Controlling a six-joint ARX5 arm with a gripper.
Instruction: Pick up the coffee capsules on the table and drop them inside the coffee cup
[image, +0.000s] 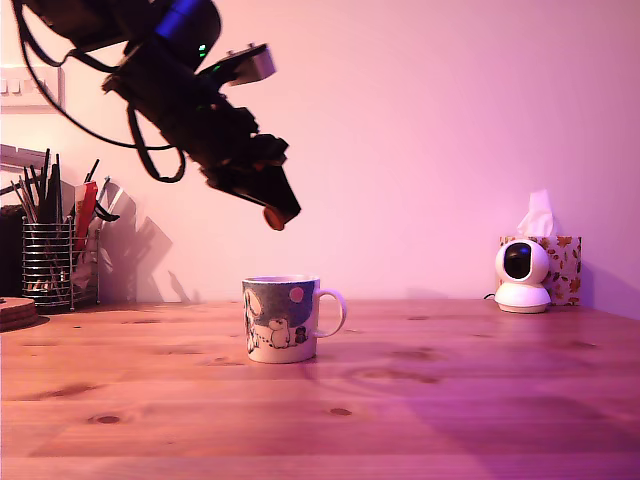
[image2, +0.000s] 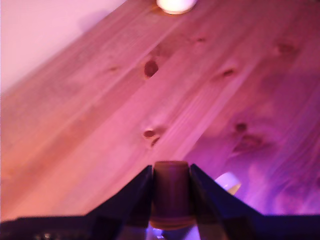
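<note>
- Gripping a brown capsule (image2: 171, 192) between closed jaws, the pincer (image: 274, 215) hangs at upper centre of the exterior view — above the coffee cup (image: 282, 320) at centre frame.
- Releasing well likely needs lowering squarely over the rim — the bench (image: 450, 400) lies bare around it.

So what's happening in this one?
A single robot arm holds a brown capsule pinched in its gripper, up in the air above the mug on the wooden table. The capsule has not been dropped. No other capsules show on the table in either view. A utensil holder stands at the exterior view's left; a small white camera and a tissue box sit at its right.
</note>
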